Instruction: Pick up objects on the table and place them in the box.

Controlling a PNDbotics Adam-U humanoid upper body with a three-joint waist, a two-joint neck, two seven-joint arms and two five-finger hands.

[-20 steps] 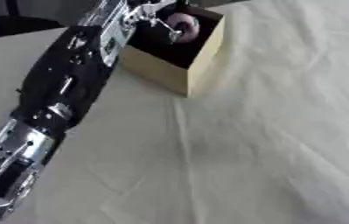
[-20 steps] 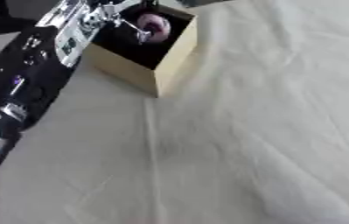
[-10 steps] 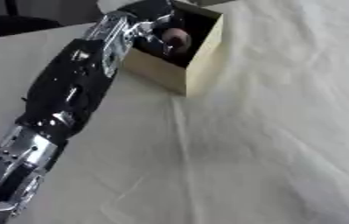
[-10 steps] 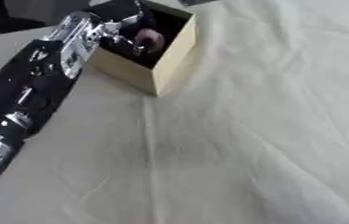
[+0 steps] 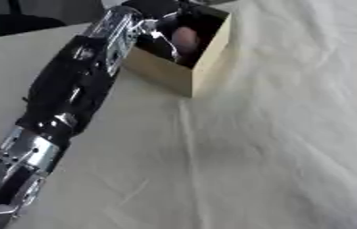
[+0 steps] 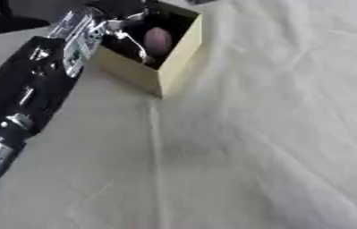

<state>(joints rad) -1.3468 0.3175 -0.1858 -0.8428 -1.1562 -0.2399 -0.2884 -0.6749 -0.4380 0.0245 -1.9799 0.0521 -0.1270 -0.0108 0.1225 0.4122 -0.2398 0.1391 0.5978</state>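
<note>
A tan cardboard box (image 5: 168, 74) with a dark inside stands at the far end of the cloth-covered table. My left arm stretches up from the lower left, and my left hand (image 5: 156, 23) is inside the box over its left rim. Its fingers (image 6: 131, 39) are open beside a pink rounded object (image 6: 158, 39), which sits low inside the box, below the rim. How deep the object lies, and whether it touches the bottom, I cannot tell. My right hand shows in neither view.
A creased white cloth (image 6: 275, 134) covers the table to the right of the box and in front of it. A dark shape (image 5: 13, 22) lies at the far left edge, beyond the table.
My left hand has gone down from above the box into it, carrying the pink object below the rim. The forearm has hardly stretched further forward.
</note>
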